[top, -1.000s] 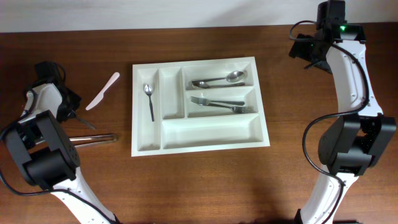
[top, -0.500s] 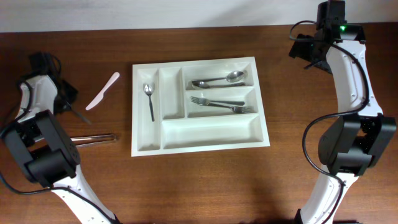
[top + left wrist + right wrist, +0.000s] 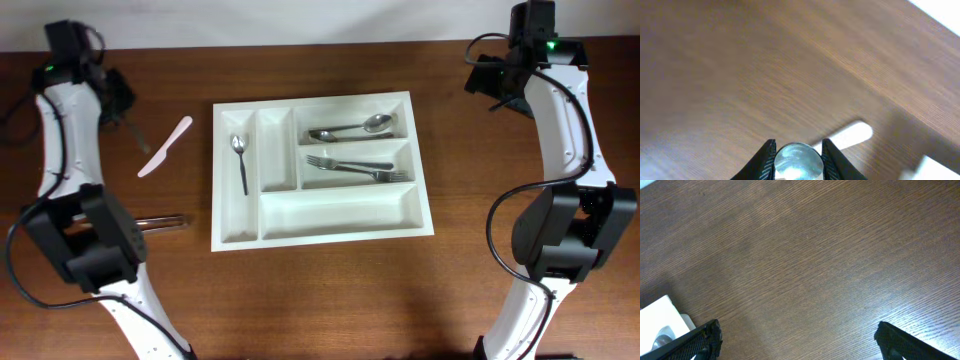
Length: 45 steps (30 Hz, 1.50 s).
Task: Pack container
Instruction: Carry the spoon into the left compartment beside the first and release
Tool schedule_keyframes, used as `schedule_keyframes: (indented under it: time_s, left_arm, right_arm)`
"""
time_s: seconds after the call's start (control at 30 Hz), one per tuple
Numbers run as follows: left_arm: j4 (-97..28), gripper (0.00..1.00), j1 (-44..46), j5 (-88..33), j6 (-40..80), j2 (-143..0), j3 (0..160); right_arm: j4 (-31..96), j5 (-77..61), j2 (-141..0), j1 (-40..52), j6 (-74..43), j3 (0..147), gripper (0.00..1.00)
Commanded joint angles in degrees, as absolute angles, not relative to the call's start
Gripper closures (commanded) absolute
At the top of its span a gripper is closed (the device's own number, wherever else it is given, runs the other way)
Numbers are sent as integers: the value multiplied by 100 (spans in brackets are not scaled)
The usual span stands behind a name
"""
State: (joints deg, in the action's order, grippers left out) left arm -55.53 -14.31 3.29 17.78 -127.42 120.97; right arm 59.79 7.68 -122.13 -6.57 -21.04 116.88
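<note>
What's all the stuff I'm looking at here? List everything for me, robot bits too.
tray: one, white, five compartments, mid-table
small spoon: one, silver, tray's leftmost narrow compartment
large spoons: one or two, silver, far wide compartment
forks: seemingly two, silver, middle wide compartment
plastic knife: one, white, on the table left of the tray
long metal tool: one, silvery, on the table, partly under the left arm; kind unclear
table: one, brown wood
metal utensil: one, shiny, round end showing, in the left hand
left hand: one, black, shut on the metal utensil
right hand: one, black, open, above bare table
</note>
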Motion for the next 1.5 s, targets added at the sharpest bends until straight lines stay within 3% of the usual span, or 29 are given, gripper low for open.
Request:
schedule_keyframes:
  time_s: [0.0, 0.57, 1.13, 1.3, 1.47]
  left_arm:
    - [-5758, 79, -1022, -110, 1529, -12779, 12344]
    - [-6311, 81, 952, 543, 1533, -13087, 12261]
    - [-6351, 82, 744, 561, 972, -13426, 12206]
    - [-6351, 59, 749, 561, 972, -13428, 12206]
    - [-6348, 55, 749, 565, 969, -13428, 12206]
  right_arm:
    - [5961, 821, -12263, -642, -2171, 11662, 1]
    - [5961, 821, -12263, -642, -2171, 11662, 1]
    - [5961, 821, -12263, -642, -2171, 11662, 1]
    - [5961, 821, -12263, -642, -2171, 11662, 1]
    - [5961, 821, -12263, -642, -2171, 11662, 1]
